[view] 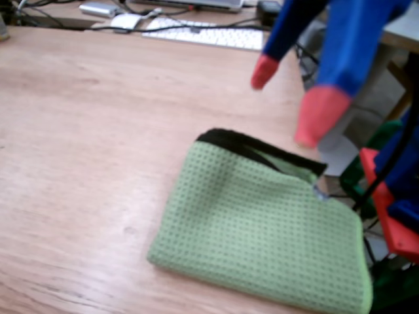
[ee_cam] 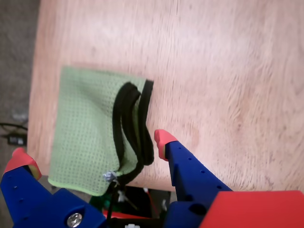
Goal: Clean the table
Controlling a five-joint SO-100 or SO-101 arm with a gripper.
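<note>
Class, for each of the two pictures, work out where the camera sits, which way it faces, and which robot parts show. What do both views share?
Fixed view: raised above the table, looking down across it toward a keyboard; the open end effector hangs top right.
Wrist view: rides on the arm, looking down; end effector fingers spread at the bottom.
Shared: green cloth, table, end effector.

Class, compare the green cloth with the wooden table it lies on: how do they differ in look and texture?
The cloth is green with a waffle weave and black edging; the table is reddish-brown with wood grain. The cloth is folded and soft; the table is flat and rigid. The cloth covers only a small patch near the table's edge. Both lie below the open gripper.
</note>
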